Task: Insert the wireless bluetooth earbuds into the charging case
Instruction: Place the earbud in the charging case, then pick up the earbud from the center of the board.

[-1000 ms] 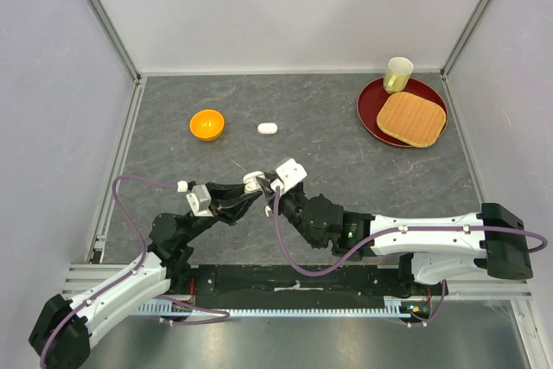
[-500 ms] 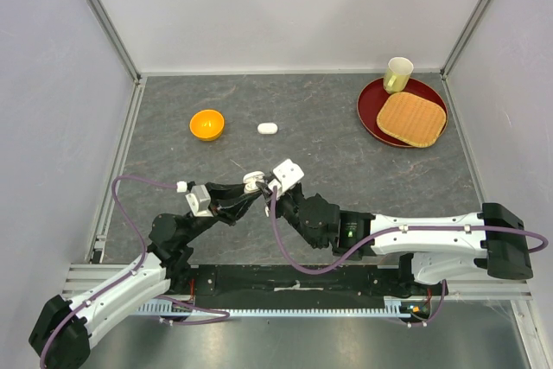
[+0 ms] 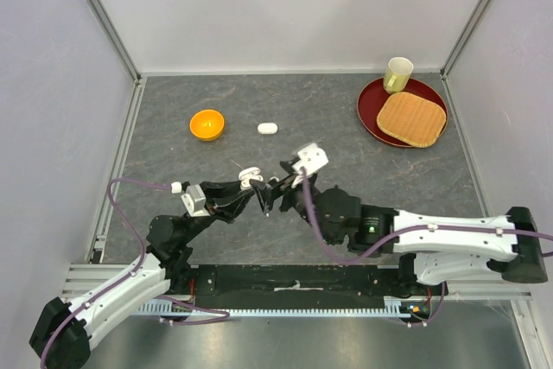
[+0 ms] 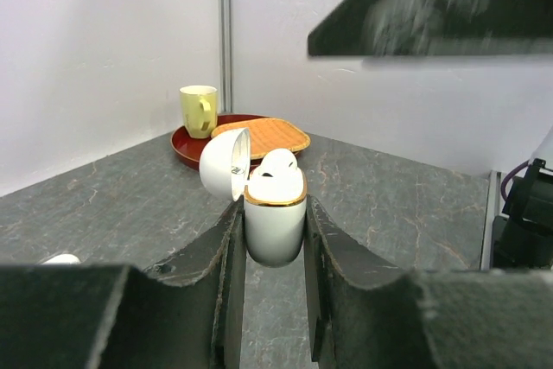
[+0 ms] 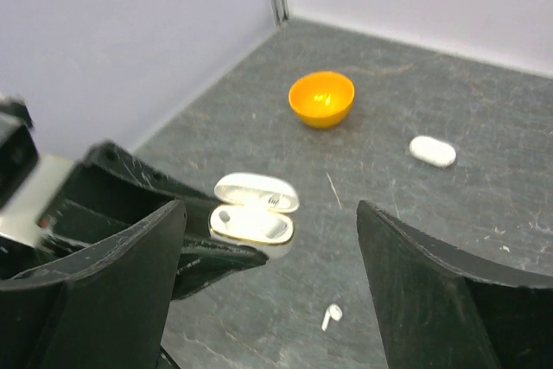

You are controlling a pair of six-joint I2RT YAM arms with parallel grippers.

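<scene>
While left gripper [image 4: 272,213] clamps the open charging case [image 4: 275,235], right gripper [image 5: 270,209] gapes

Right gripper [image 5: 270,206] is off the charging case [image 3: 251,175] now. It sits back and to the right of where it was half a second ago, with a visible gap between its fingertips and the case. Its jaws stand wide apart, where before they were pinched close right at the case. The whole right arm has swung with it: the white wrist camera block [image 3: 310,160] is further right and further up the table, and the black link [image 3: 529,252] at the right edge has slid toward the wall. Left gripper [image 4: 273,213] with the case has drifted slightly left and up the table.
</scene>
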